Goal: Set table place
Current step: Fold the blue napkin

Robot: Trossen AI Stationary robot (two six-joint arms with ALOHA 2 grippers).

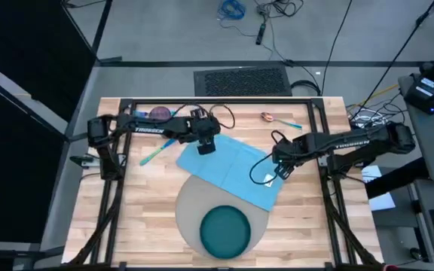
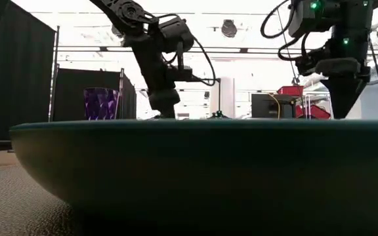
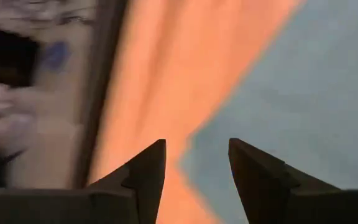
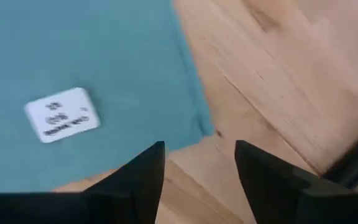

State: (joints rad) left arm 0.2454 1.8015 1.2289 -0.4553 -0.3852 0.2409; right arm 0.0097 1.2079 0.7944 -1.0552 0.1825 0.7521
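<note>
A: Where's the placemat (image 1: 191, 202) sat?

B: On the worktop (image 1: 138, 226), near the front edge. A plate (image 1: 225, 231) is carried on it, nothing seen inside, and a napkin (image 1: 236, 167) overlaps its far edge.

A: Pincers?

B: Left pincer (image 3: 196, 163) and right pincer (image 4: 199, 163) are both parted over napkin corners, nothing gripped.

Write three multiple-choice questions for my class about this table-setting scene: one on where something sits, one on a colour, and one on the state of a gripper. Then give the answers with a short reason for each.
1. Where does the dark teal plate sit?
A. on the grey placemat
B. on the bare wood of the table
C. on the napkin

2. What colour is the cloth napkin?
A. red
B. light blue
C. yellow

3. How are the fingers of the right gripper?
A. shut on the napkin
B. shut on a spoon
C. open, holding nothing

Answers:
1. A, since the high view shows the plate inside the placemat's round edge.
2. B, as seen in the high view and the right wrist view.
3. C, because the right wrist view shows a clear gap between the fingers above the napkin's corner.
</note>
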